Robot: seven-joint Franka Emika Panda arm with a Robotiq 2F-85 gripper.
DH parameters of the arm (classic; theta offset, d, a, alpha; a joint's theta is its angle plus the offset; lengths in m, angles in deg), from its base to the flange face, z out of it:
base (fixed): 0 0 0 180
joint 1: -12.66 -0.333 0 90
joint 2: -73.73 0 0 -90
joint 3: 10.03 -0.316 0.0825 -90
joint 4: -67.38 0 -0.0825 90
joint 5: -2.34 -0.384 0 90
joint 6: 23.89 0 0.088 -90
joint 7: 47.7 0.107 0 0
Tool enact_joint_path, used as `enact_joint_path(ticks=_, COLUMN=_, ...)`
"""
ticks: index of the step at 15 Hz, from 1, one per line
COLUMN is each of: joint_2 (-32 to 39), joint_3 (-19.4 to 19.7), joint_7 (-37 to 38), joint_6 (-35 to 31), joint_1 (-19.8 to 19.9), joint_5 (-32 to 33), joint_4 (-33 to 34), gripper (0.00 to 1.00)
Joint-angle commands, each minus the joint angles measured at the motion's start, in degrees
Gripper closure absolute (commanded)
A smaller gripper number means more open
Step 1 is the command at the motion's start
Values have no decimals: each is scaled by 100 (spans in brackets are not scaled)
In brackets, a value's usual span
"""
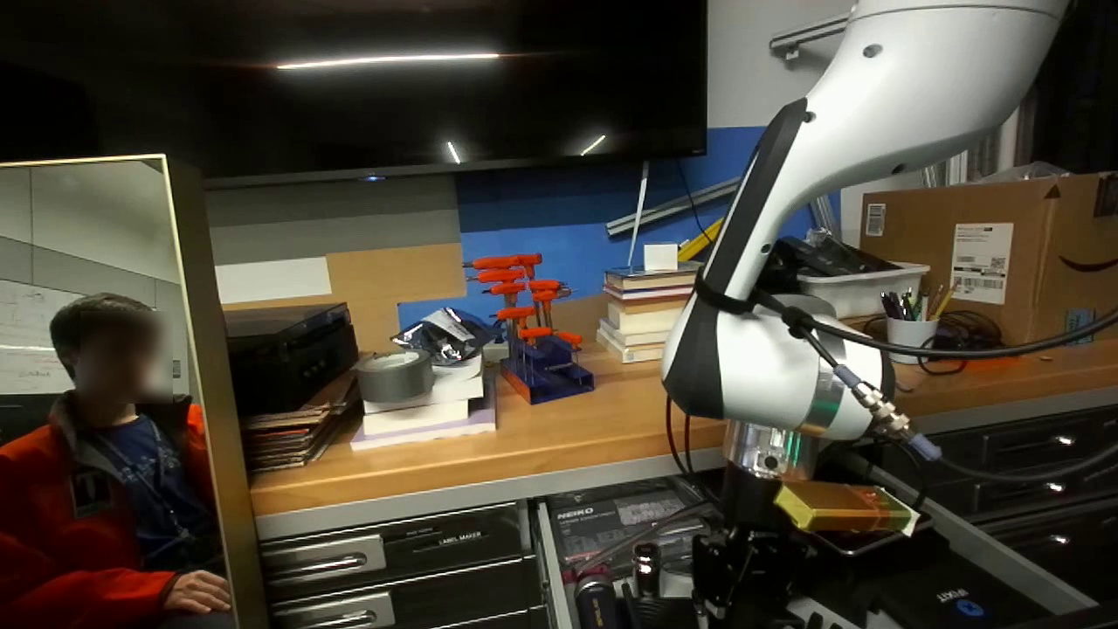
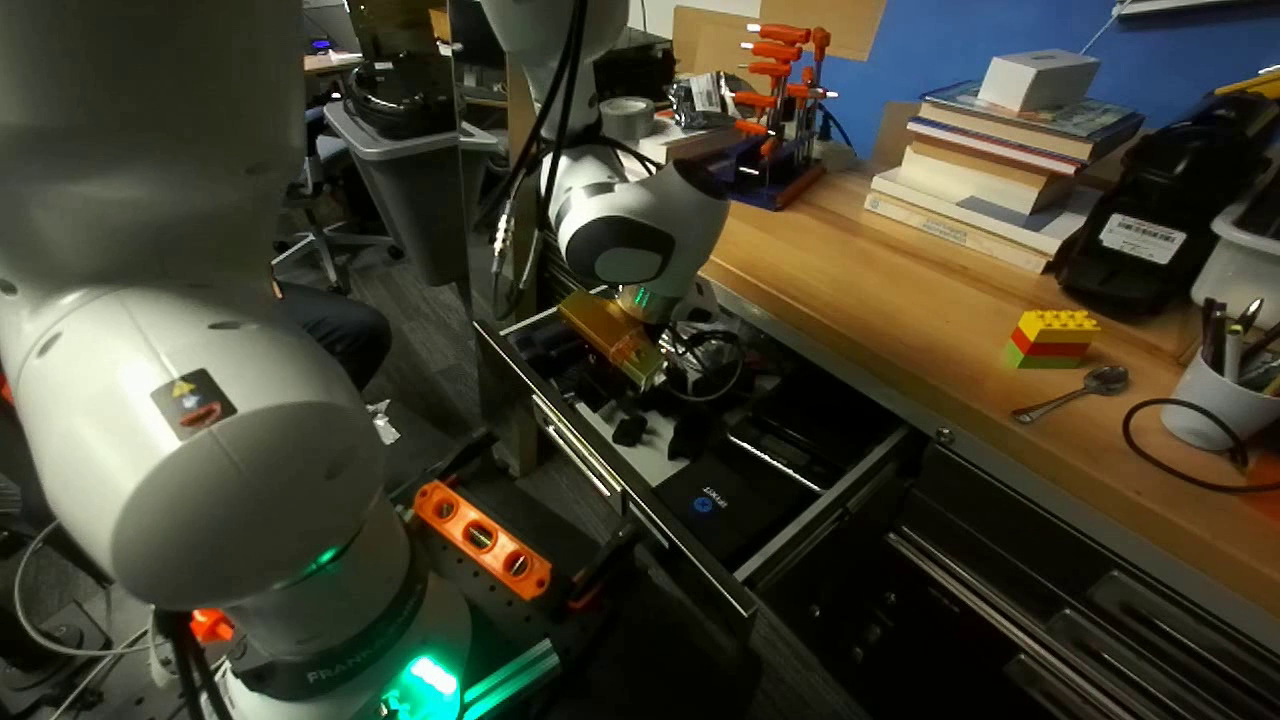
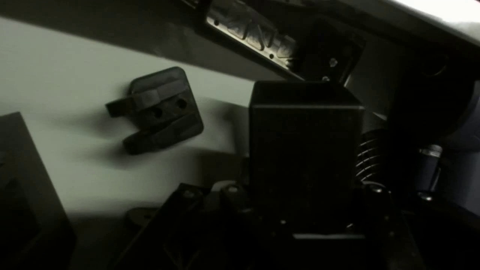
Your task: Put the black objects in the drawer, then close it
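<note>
Wrist view: holds black block (image 3: 305, 157) in tool (image 3: 303, 189); looks stiff, perhaps slick; best pinched across left and right sides.

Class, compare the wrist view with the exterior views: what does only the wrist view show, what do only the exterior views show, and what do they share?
Only the wrist view: two holes in the pronged black piece, and the clear outline of the black block held in the gripper.

Only the exterior views: the wooden worktop, orange-handled hex keys in a blue stand, a grey tape roll and a stack of books.

Shared: the gripper, and part of the open drawer's inside.
</note>
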Motion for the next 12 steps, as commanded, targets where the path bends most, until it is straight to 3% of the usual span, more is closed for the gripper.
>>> enact_joint_path(ticks=1, joint_2=85, joint_3=-283, joint_7=-322, joint_6=-256, joint_1=275, joint_5=8, joint_4=-37, gripper=73)
enact_joint_path(ticks=7, joint_2=138, joint_3=-421, joint_7=-551, joint_6=-204, joint_1=494, joint_5=19, joint_4=12, gripper=73)
enact_joint_path(ticks=8, joint_2=109, joint_3=-401, joint_7=-444, joint_6=-167, joint_1=484, joint_5=17, joint_4=21, gripper=23)
enact_joint_path(ticks=10, joint_2=104, joint_3=-403, joint_7=-292, joint_6=-204, joint_1=455, joint_5=-17, joint_4=47, gripper=17)
enact_joint_path(ticks=12, joint_2=124, joint_3=-424, joint_7=-126, joint_6=-239, joint_1=403, joint_5=-54, joint_4=104, gripper=1)
